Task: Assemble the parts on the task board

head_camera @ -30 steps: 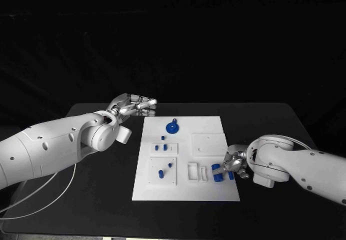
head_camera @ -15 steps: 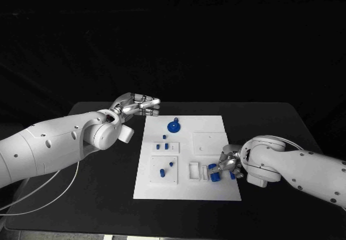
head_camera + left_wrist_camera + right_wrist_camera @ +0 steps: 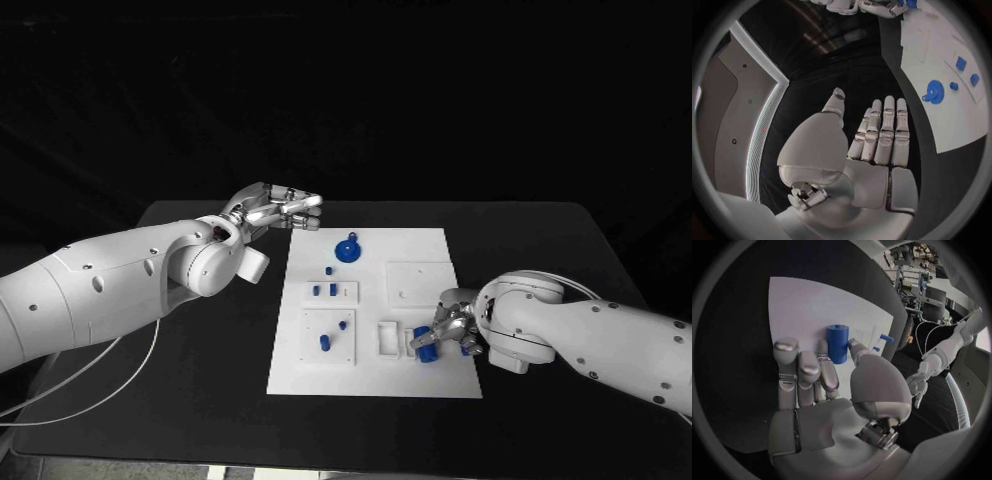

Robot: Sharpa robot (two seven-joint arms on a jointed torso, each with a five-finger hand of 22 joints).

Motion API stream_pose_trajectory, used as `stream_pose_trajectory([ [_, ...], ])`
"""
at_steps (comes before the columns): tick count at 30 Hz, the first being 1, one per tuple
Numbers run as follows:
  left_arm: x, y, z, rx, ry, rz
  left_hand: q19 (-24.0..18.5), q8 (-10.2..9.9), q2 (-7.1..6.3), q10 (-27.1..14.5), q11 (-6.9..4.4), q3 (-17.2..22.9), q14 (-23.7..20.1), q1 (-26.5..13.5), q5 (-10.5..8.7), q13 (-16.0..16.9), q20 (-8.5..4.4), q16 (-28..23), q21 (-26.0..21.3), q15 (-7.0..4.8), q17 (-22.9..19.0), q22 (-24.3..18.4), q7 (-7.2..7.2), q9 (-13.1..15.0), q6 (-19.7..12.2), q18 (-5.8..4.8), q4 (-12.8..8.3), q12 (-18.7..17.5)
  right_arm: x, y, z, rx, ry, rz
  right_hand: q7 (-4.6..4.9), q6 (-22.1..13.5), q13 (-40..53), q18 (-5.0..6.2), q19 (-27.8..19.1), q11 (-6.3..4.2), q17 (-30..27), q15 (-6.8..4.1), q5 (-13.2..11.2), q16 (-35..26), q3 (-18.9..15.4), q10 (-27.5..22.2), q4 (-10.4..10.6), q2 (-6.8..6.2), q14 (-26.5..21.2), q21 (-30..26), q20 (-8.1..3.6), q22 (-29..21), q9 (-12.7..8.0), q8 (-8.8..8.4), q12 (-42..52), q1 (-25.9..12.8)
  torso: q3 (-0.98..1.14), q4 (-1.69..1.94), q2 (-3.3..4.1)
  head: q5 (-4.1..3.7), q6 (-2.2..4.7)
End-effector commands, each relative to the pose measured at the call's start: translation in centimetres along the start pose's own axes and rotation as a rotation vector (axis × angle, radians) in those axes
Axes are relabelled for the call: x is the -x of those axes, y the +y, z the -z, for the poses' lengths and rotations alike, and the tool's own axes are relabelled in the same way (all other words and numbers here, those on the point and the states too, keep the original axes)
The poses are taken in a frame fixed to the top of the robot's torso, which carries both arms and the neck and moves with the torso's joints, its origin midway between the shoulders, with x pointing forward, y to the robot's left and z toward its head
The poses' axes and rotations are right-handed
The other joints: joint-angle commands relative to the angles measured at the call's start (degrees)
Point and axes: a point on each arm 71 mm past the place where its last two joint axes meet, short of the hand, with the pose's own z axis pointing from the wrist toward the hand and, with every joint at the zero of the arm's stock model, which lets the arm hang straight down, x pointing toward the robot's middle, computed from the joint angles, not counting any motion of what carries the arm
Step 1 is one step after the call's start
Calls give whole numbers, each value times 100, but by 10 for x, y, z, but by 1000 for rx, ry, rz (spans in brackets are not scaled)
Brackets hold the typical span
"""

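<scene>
Right hand (image 3: 447,335) pinches blue cylinder (image 3: 837,342) over task board (image 3: 433,385) | left hand (image 3: 274,210) empty, fingers apart

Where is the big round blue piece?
In the head view the round blue piece sits near the far end of the task board, close to the left hand, which is held off the board's corner.

A black table (image 3: 173,380) stood under everything, its matte top running out on all sides to rounded corners. A thin white cable (image 3: 87,395) lay in a loose curve over the table's near left part and ran off past its edge. Behind the table hung a dark backdrop (image 3: 433,100). In the left wrist view, a pale wall panel (image 3: 729,115) with a bright edge strip stood off to one side.
</scene>
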Motion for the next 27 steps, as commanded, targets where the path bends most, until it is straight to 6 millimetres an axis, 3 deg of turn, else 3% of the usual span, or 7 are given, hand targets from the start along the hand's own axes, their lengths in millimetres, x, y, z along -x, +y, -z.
stream_pose_trajectory([
  [1, -3, -1, -1, -3, 18, 10, 30, -5, 30, 29, -2, -16, -42, -26, -8, 5, 11, -15, 27, 16, -5, -9, 2, -3, -5, 29, -18, 30, -21, -8, -6, -79, 69, 31, -5, -24, 377, 58, 276, -3, -4, 24, 69, -19, 13, -33, -57, 24, 2, -30, 45, 10, -3877, -39, -33, 13, -1, 1, 0, 6, -12],
  [8, -3, -1, -1, -1, 19, 9, 29, -6, 27, 22, 0, -13, -48, -13, 3, 5, 12, -15, 29, 19, -5, -18, 5, -4, -27, 30, -43, 29, -20, -9, -6, -84, 53, 31, -3, -20, 372, 58, 278, -4, -9, 24, 673, -24, -9, -34, -361, 125, 2, -31, 45, 21, -3928, -41, -34, 21, -4, 3, 1, -3, -19],
  [12, -3, -1, -1, 0, 19, 8, 29, -6, 27, 22, 0, -13, -48, -13, 3, 5, 12, -15, 29, 19, -5, -18, 5, -4, -27, 30, -43, 29, -20, -9, -6, -82, 50, 32, 3, -29, 367, 60, 279, -4, -10, 27, 768, -24, -4, -36, -492, 152, 2, -35, 48, 24, -3977, -42, -37, -44, -2, 1, 2, -4, -20],
  [17, -3, 0, -1, 2, 20, 7, 29, -7, 21, 18, 2, -7, -46, -10, 9, 5, 13, -13, 30, 18, -4, -21, 7, -4, -45, 30, -47, 30, -19, -10, -5, -83, 39, 7, 15, -25, 363, 65, 280, -3, -18, 30, 1623, -26, 137, -43, -661, 134, 2, -35, 53, 30, -4175, -42, -39, -64, -8, 1, -1, -15, -9],
  [18, -3, 0, -1, 2, 20, 6, 29, -7, 21, 18, 2, -7, -46, -10, 9, 5, 13, -13, 30, 18, -4, -21, 7, -4, -45, 30, -47, 30, -19, -11, -5, -83, 36, 0, 19, -7, 361, 62, 280, -8, -24, 40, 1660, -29, 254, -45, -801, 122, -2, -32, 57, 35, -4289, -43, -38, -195, -8, 1, -1, -15, -9],
  [20, -3, 0, -1, 2, 20, 5, 29, -7, 21, 19, 2, -5, -45, -8, 11, 5, 12, -13, 31, 18, -4, -21, 7, -4, -45, 30, -50, 30, -18, -12, -5, -84, 33, -19, 17, 5, 360, 66, 281, -7, -20, 27, 1859, -22, 274, -44, -829, 136, 1, -31, 50, 36, -4293, -41, -38, -192, -6, 0, 1, -17, -9],
  [27, -2, 0, -1, 4, 16, 1, 29, -6, 19, 21, 1, -1, -42, -4, 15, 5, 11, -13, 32, 17, -3, -23, 7, -4, -48, 29, -56, 30, -17, -18, 0, -82, 29, -84, 2, 49, 347, 61, 282, -20, -33, 21, 1941, -32, 314, -48, -892, 145, -2, -31, 44, 34, -4302, -39, -54, -231, -12, -3, -4, -25, 2],
])
